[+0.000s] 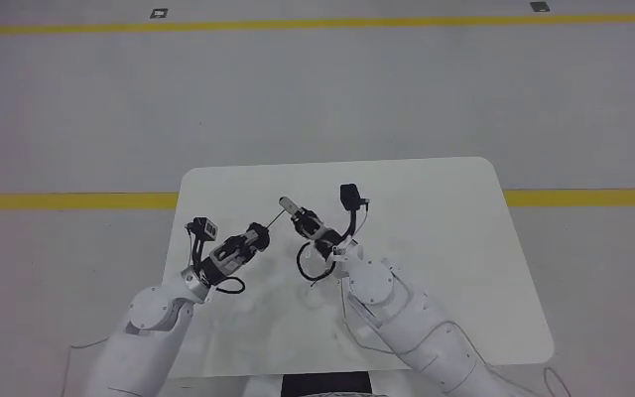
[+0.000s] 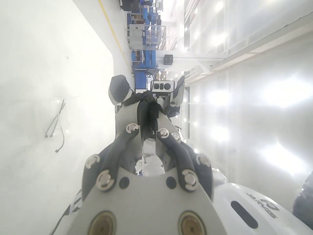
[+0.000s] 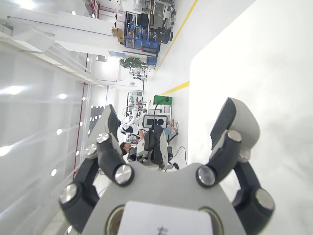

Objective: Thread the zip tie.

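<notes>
Zip tie [image 1: 274, 219], a single thin dark one, sticks out of the left gripper [image 1: 262, 233], which is clenched on it above the one white table [image 1: 446, 228]. The right gripper [image 1: 291, 206] sits at the tie's free tip, its jaws spread wide. Three spare ties [image 2: 55, 123], as far as I can make out, lie loose on the tabletop.

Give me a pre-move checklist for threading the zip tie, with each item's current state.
1. Left gripper gripping the zip tie: ok, fingers shut on it.
2. Right gripper ready to receive: ok, fingers spread wide, nothing held.
3. Grippers facing each other: ok, tips close together above the table.
4. Tie's free end lying between the right gripper's fingers: cannot tell.
5. Where the tie's head and slot sit: cannot tell.
6. Spare ties out of the way: ok, lying flat on the table, apart from both grippers.
</notes>
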Motion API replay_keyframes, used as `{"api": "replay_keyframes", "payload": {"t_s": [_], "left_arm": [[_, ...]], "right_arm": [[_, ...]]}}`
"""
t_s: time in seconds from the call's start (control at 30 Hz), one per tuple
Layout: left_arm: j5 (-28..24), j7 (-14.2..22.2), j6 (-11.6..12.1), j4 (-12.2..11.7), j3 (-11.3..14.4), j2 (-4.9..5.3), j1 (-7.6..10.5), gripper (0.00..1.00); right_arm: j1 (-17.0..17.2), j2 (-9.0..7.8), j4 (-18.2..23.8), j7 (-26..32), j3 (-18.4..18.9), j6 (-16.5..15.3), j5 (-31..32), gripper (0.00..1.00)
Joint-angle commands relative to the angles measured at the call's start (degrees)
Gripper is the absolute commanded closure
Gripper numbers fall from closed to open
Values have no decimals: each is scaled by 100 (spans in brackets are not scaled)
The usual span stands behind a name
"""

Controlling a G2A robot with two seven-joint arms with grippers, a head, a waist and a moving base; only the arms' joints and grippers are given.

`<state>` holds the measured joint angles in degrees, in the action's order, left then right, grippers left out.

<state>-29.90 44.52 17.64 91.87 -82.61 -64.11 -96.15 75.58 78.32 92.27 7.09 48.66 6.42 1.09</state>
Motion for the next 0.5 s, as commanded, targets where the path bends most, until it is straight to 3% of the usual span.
{"api": "replay_keyframes", "payload": {"t_s": [0.0, 0.07, 0.33, 0.47], "left_arm": [[-48, 360, -94, -10, -117, 41, -13, 100], [23, 723, -109, -8, -195, 79, 14, 100], [58, 636, -178, 38, -140, 75, 52, 100], [-36, 908, -288, -98, -242, 117, 113, 100]], "right_arm": [[-1, -20, -12, 286, 60, -54, -31, 0], [-1, -20, -12, 286, 60, -54, -31, 0], [8, -20, -18, 283, 69, -62, -51, 0], [55, -60, -137, 761, 426, -332, -662, 0]]}}
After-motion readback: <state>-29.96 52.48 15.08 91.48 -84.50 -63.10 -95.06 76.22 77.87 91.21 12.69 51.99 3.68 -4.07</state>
